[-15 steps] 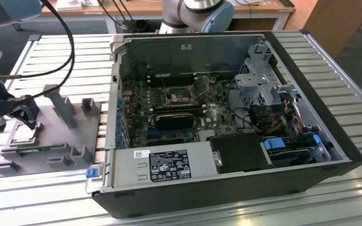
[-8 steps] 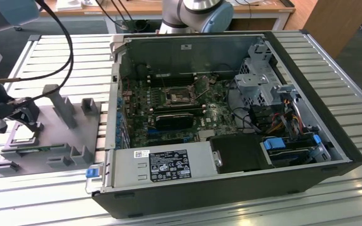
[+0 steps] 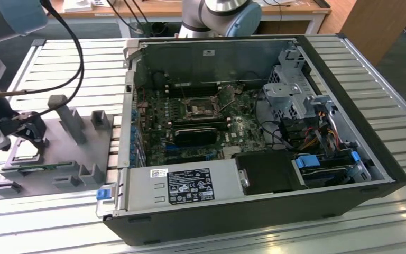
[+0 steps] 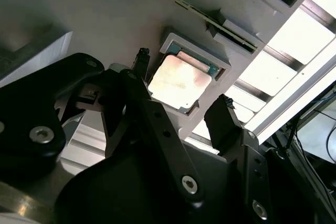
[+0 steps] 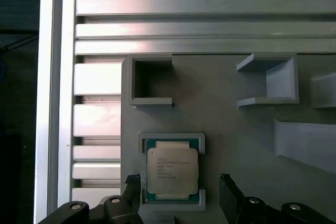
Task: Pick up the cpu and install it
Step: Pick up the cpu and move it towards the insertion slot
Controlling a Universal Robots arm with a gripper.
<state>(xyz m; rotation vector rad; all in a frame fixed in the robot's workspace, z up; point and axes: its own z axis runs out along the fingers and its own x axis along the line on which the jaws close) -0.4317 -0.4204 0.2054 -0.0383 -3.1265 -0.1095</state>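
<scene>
We see the claw (image 5: 179, 184) released, its two black fingers (image 5: 229, 188) spread wide and hanging low over a grey tray (image 5: 231, 114). The cpu (image 5: 172, 167) lies flat between the fingertips, silver top up, seated in a shallow square pocket (image 5: 170, 137) of the tray. One fingertip stands just outside each of two opposite sides of that pocket. A strip of grey shows between each tip and the cpu, so we judge that nothing touches it.

In the second wrist view we find the same: the cpu sits in the gap of the open claw, its metal top catching a pale glow, with a thin green rim along the edge farthest from the claw's body. Beyond the fingertips, farther out on the tray, stand two open-sided grey brackets (image 5: 268, 80). The tray rests on a table (image 5: 210, 1) of bright metal slats.

In the exterior view the claw hangs over the tray, with upright grey posts (image 3: 65, 114) just beside it and black cables (image 3: 69, 63) running up from it. Well apart from the claw, toward the exterior view's right, a black computer case (image 3: 259, 217) lies with its side open. Its green circuit board (image 3: 188, 137) faces up, with a square metal-framed socket (image 3: 201, 107) near the board's middle.
</scene>
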